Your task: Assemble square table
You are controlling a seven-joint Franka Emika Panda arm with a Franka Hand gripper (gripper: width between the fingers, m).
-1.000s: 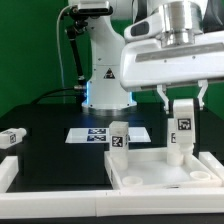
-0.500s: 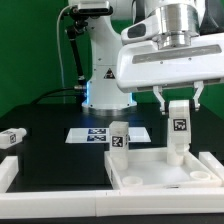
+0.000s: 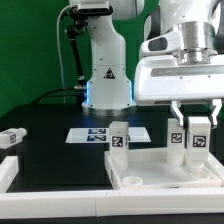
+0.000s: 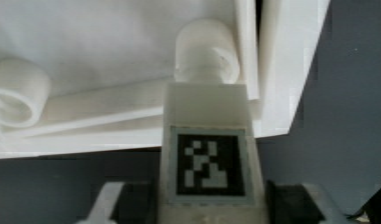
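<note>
At the exterior view's left a loose leg (image 3: 10, 137) lies on the counter (image 3: 50, 125), well apart from the work. The marker board (image 3: 95, 133) sits mid-counter. A standing leg (image 3: 119, 138) rises from the table top (image 3: 150, 172) at a left corner. On the right, the fingers (image 4: 119, 200) clench a second leg (image 3: 197, 138) upright at a corner, probably to seat it. The raised rim crowds it, so the only free room is overhead and toward the tabletop's middle.

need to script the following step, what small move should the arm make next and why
Probably ease the leg straight down onto the tabletop corner at the exterior view's right. The tool grips it upright there, and the wrist view shows it by the tabletop's rim. Whether it is already seated cannot be told.
</note>
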